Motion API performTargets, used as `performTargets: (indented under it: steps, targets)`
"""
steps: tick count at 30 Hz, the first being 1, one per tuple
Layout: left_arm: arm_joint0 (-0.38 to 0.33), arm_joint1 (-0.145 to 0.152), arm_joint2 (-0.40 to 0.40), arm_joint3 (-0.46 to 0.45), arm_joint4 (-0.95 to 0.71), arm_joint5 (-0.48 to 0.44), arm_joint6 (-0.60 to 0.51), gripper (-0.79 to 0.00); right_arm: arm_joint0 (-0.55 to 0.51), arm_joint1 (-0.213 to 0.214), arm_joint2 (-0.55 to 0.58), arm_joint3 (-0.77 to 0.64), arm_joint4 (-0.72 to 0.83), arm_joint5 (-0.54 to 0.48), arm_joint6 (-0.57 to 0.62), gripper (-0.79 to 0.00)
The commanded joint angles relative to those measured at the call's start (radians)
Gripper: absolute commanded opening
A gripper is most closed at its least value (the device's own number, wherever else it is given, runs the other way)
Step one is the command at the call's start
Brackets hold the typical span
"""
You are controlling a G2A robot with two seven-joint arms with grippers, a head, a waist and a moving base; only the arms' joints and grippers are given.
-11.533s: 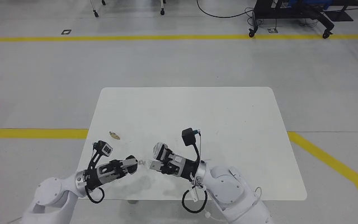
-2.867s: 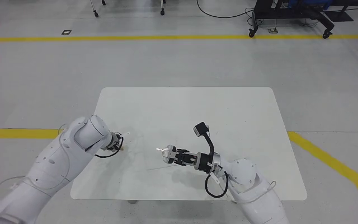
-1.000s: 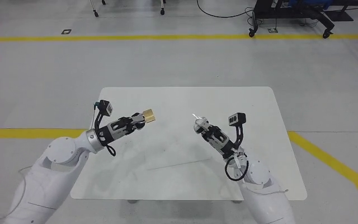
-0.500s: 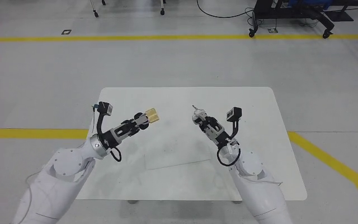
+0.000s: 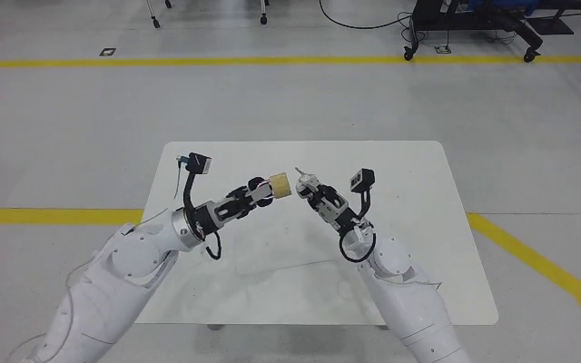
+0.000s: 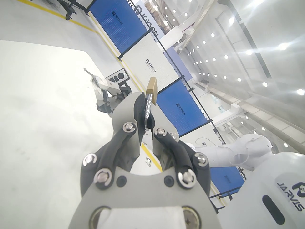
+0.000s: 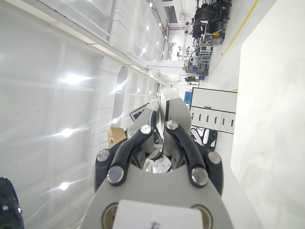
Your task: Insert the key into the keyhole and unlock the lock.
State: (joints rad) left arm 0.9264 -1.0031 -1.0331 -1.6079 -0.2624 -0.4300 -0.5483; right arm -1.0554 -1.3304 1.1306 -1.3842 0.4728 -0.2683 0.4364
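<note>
Two task items, both held off the white counter (image 5: 408,272), above its middle.

Item 1: brass padlock (image 5: 281,186).
- Its shackle (image 6: 147,107) is mostly buried between the fingers of the left gripper (image 5: 264,192), which are clamped tight on it.
- In the right wrist view the padlock is partly cut off by that gripper's own frame. One brass corner shows, and the end face bearing the keyhole (image 7: 110,140).
- The long axis runs along the line of the left gripper, with the body end outward, toward the right arm.

Item 2: key (image 5: 300,171), small and thin.
- The right wrist view shows it edge-on as a mere sliver.
- Its bow is hidden inside the right gripper (image 5: 310,184), whose fingers are pinched closed on it.
- The blade projects beyond the fingertips and points toward the far side of the counter, passing the padlock rather than aiming at it.

Relation: key and padlock are just beside each other. The blade is not in the keyhole. From above it can be seen that the two do not touch.
</note>
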Motion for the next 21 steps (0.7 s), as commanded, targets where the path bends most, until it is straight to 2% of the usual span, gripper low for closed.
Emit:
performTargets:
  steps: [1,5,8,17,19,21]
  targets:
    - [-0.031,-0.01,0.021,0.02,0.023,0.007,0.011,-0.785,-0.003,-0.005,-0.009,-0.004,0.013,-0.025,-0.008,-0.785]
    - [-0.051,-0.021,0.039,0.043,0.069,0.013,0.03,-0.785,-0.003,-0.011,-0.007,0.012,0.023,-0.056,-0.048,-0.785]
    - [-0.055,-0.023,0.043,0.063,0.1,0.079,0.019,-0.785,-0.001,-0.012,0.004,0.026,-0.006,-0.048,-0.096,-0.785]
    - [-0.055,-0.023,0.043,0.063,0.1,0.079,0.019,-0.785,-0.001,-0.01,0.015,0.031,-0.026,-0.023,-0.111,-0.785]
    - [0.008,-0.016,0.035,0.046,0.198,0.061,0.079,-0.785,-0.001,-0.01,0.015,0.031,-0.026,-0.023,-0.111,-0.785]
    - [0.089,-0.009,0.024,-0.021,0.285,0.035,0.14,-0.785,-0.017,-0.01,0.026,0.012,-0.012,-0.032,-0.121,-0.785]
